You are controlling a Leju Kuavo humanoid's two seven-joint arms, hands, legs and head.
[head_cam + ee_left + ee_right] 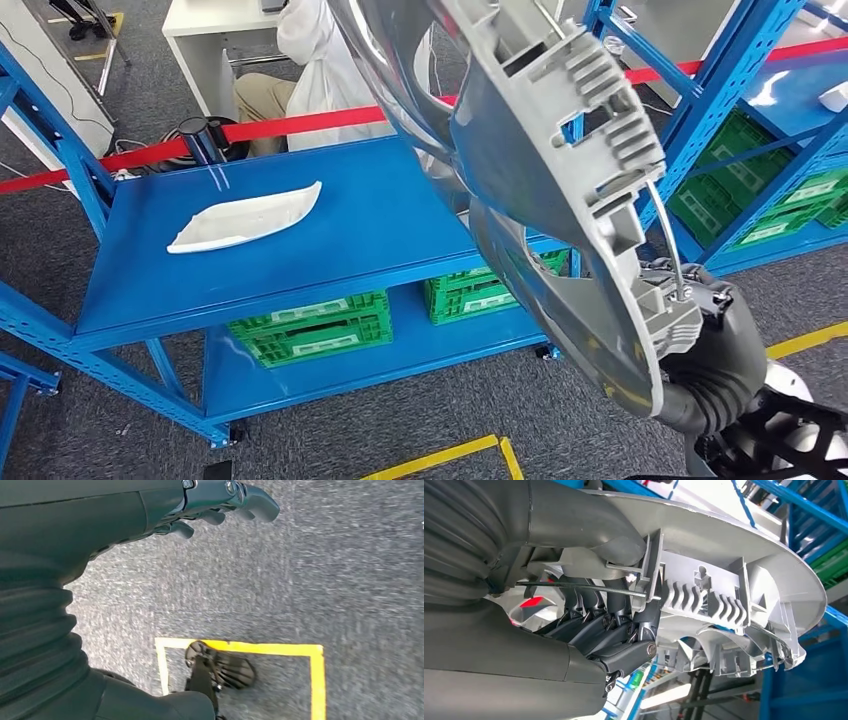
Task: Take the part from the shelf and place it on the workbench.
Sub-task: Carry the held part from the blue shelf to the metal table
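Glossy grey ribbed plastic part [560,170]; smooth painted blue metal shelf [300,250].

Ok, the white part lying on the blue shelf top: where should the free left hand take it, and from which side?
The white part lies flat, long and shallowly curved, tapering to a point at its right end. I would probably grip its wider left half across the width, coming down from above, since nothing stands over it. The left hand hangs empty over the floor; the right hand holds the grey part.
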